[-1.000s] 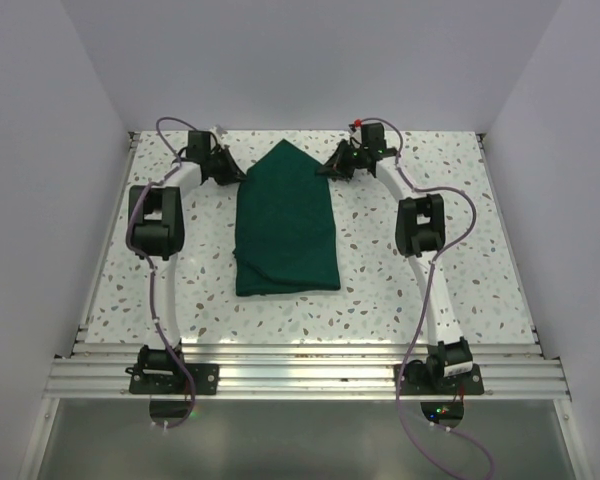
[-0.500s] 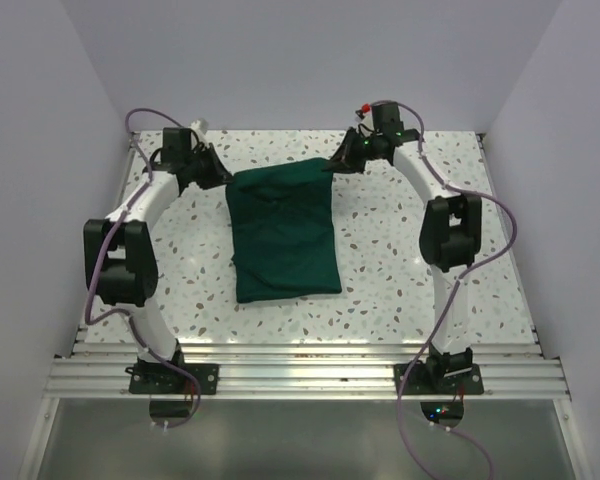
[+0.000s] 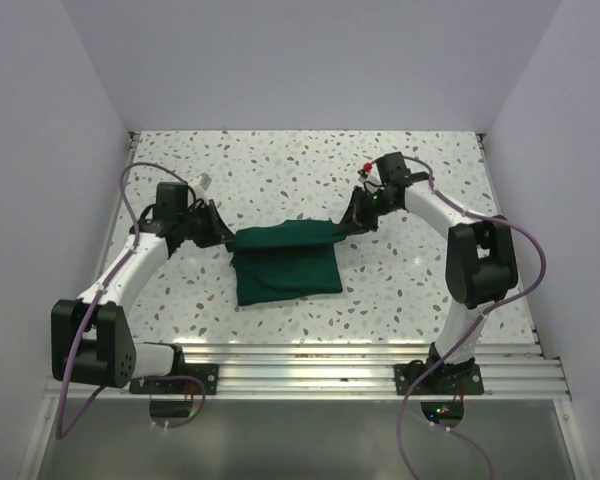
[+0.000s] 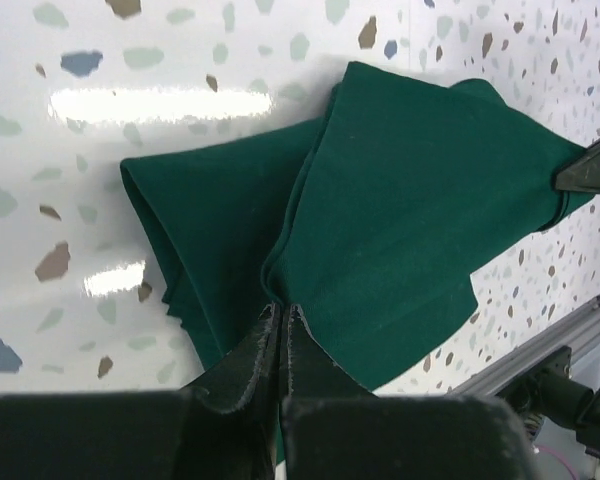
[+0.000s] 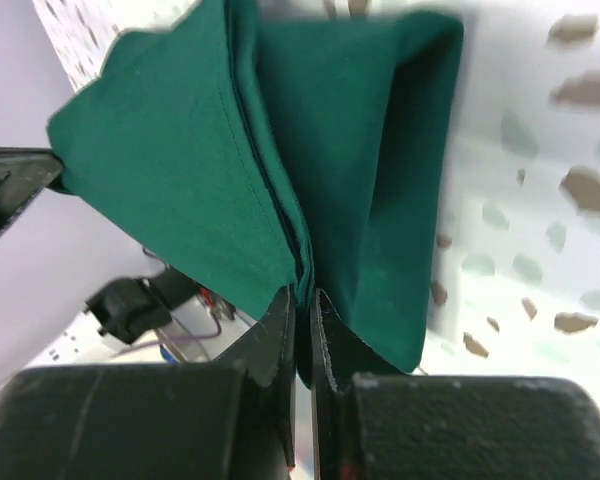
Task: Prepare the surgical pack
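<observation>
Starting at the near edge: a ribbed aluminium rail [image 3: 300, 372] runs across the front with both arm bases bolted to it, and thin purple cables [image 3: 525, 250] loop off the arms. Just past that, around the middle of the speckled white desk [image 3: 430, 180], sits the dark green fabric drape [image 3: 285, 272]. It's plain and matte, folded into a smallish rectangular bundle. Its near part lies on the desk, a touch toward the left arm's side.

The far edge is the interesting bit, since it's pulled into a straight band between the two arms. The left gripper [image 3: 223, 238] is pinched tight on the far left corner. In the left wrist view its fingers [image 4: 245, 365] are squeezed together with a fold of cloth going in right at the tips. Same deal with the right gripper [image 3: 346, 227] on the far right corner: it's clamped on the cloth, and the right wrist view shows several folded layers meeting at its tips. Each wrist camera also catches the other gripper's black tip at the opposite corner.

Beyond the drape the desk runs on to the plain pale walls [image 3: 300, 60].
</observation>
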